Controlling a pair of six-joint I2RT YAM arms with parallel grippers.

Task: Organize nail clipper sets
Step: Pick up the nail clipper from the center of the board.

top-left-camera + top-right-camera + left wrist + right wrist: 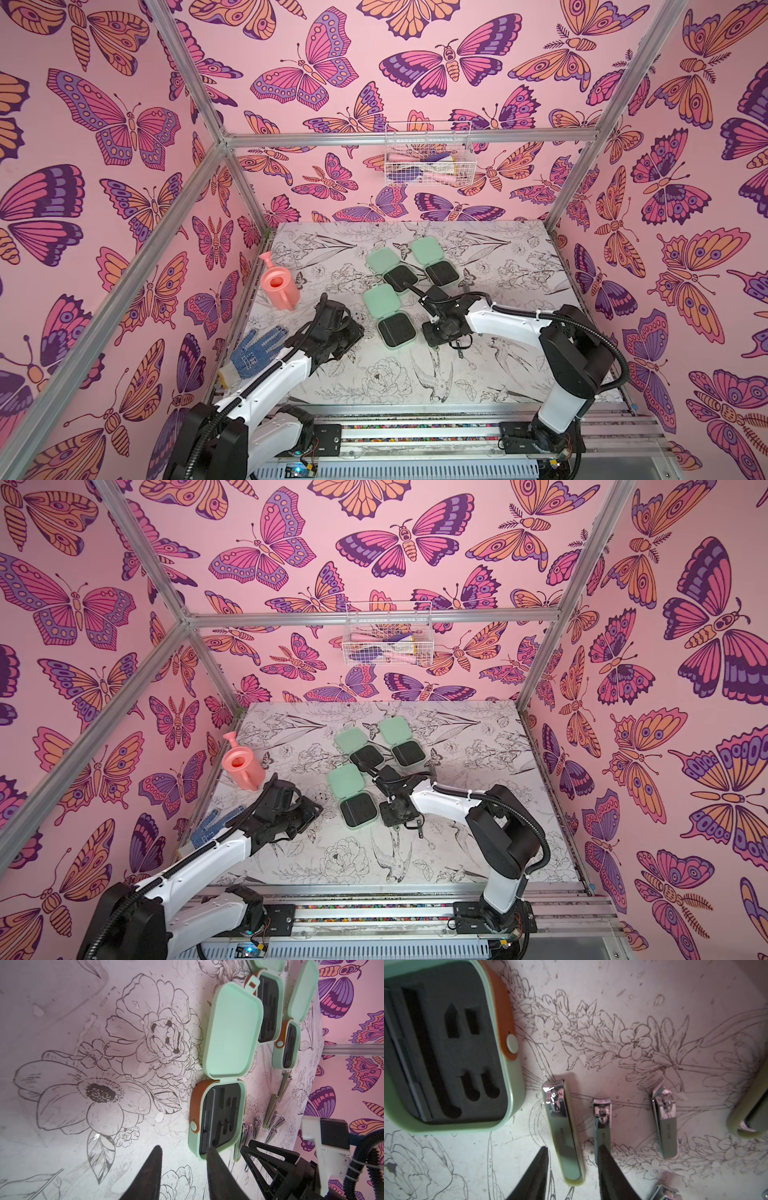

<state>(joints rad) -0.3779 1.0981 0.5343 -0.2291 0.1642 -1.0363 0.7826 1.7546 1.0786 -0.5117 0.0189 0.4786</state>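
Note:
Three mint-green cases lie open on the table, black foam up: a front one (388,316) (220,1113) (446,1047) and two behind it (390,268) (434,262). Several metal nail clippers (270,1113) lie beside the front case, hidden under the right arm in both top views. My right gripper (572,1147) (434,338) points down, open. Its fingers straddle the end of one clipper (564,1132) without touching it. Two more clippers (602,1122) (665,1122) lie alongside. My left gripper (184,1147) (353,328) is open and empty, low over the table by the front case's near end.
A pink watering can (279,286) stands at the left of the table. A blue dotted glove (257,351) lies at the front left edge. A white wire basket (428,153) hangs on the back wall. Butterfly-print walls close in three sides.

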